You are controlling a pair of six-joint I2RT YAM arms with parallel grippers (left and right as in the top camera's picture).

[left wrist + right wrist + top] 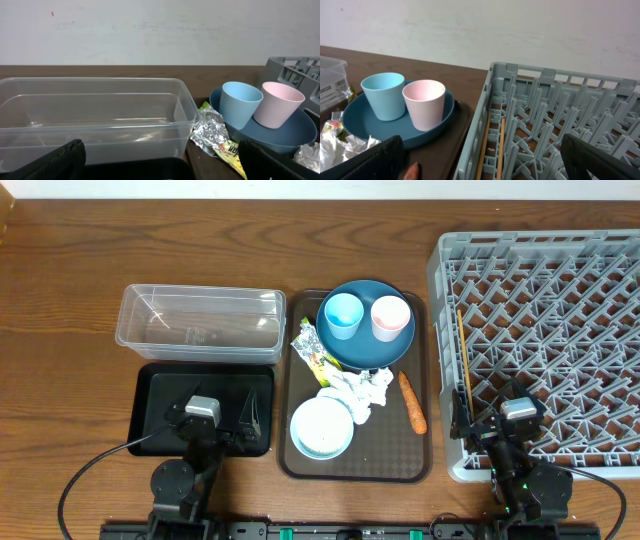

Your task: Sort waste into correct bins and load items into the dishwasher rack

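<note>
The dark blue plate (pixel 365 340) lies on the brown serving tray and carries the light blue cup (pixel 342 315) and the pink cup (pixel 390 317). The yellow-green wrapper (pixel 310 352), white napkins (pixel 362 388), carrot (pixel 412 402) and whitish bowl (pixel 322 427) lie on the same tray. Silver foil (pixel 207 131) lies by the wrapper (pixel 229 149). I see no loose rice. My left gripper (pixel 213 420) is open and empty over the black tray (pixel 160 385), in front of the clear tub (pixel 200 320). My right gripper (pixel 500 428) is open and empty over the grey rack's (pixel 545 310) front left corner.
The brown serving tray (pixel 410 465) sits between the bins and the rack. Two wooden chopsticks (pixel 464 360) lie along the rack's left side and show in the right wrist view (pixel 492 142). A pale wall stands behind the table.
</note>
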